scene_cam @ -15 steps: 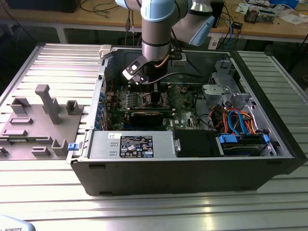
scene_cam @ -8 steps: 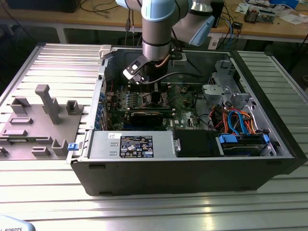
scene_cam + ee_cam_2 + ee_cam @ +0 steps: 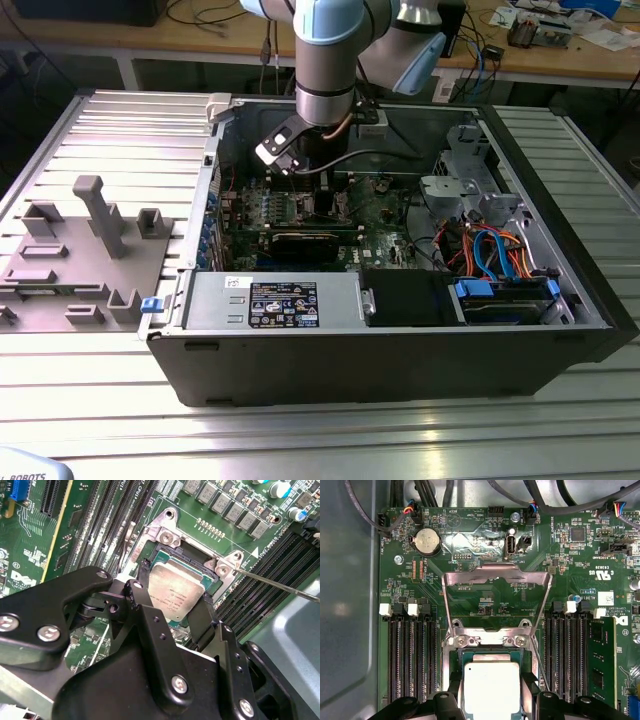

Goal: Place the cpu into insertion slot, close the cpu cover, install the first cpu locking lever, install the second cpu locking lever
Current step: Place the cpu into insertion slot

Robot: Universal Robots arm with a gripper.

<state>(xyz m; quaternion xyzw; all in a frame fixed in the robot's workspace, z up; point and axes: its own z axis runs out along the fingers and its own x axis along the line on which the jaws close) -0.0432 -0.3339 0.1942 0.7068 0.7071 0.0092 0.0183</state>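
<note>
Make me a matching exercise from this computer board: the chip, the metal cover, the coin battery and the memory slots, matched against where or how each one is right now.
Things:
1. chip
2. metal cover
3. coin battery
4. memory slots

States:
A. long black rows on both sides of the socket
B. swung up open, green board showing through its window
C. round and silvery, set in a black holder
D. silvery square lying at the socket

Pairs: 1-D, 2-B, 3-C, 4-A
</note>
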